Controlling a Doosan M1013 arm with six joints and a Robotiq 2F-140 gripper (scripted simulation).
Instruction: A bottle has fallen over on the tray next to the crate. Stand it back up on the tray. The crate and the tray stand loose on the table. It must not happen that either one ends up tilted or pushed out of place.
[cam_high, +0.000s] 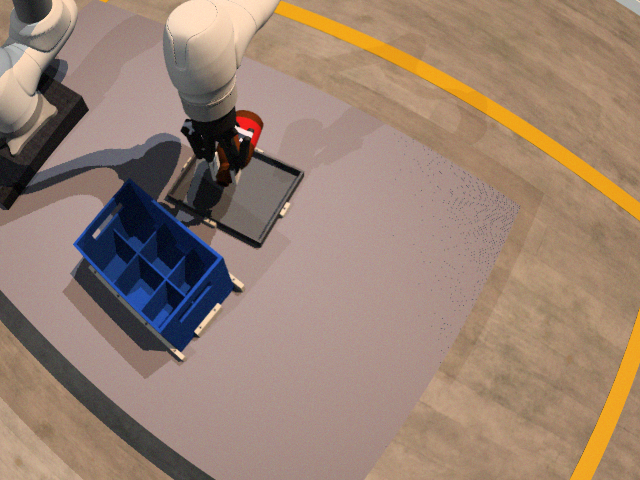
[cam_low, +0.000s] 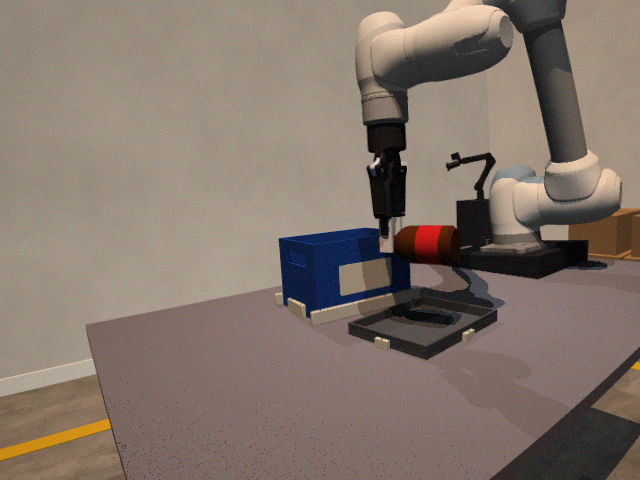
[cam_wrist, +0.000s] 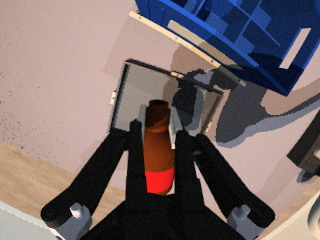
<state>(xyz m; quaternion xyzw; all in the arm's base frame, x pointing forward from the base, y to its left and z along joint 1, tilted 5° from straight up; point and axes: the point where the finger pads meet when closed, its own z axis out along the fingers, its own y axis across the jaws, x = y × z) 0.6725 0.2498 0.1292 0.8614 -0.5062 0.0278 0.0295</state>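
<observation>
My gripper (cam_low: 386, 242) is shut on the neck end of a brown bottle with a red label (cam_low: 427, 244). It holds the bottle lying level in the air, well above the dark grey tray (cam_low: 422, 323). In the overhead view the gripper (cam_high: 223, 167) and the bottle (cam_high: 238, 146) hang over the tray's (cam_high: 237, 192) far left part. In the wrist view the bottle (cam_wrist: 159, 148) runs between my fingers, neck pointing away, with the tray (cam_wrist: 170, 103) below.
A blue crate with several compartments (cam_high: 153, 263) stands beside the tray, also seen in the side view (cam_low: 342, 267) and the wrist view (cam_wrist: 234, 10). The arm's base (cam_low: 522, 253) stands behind the tray.
</observation>
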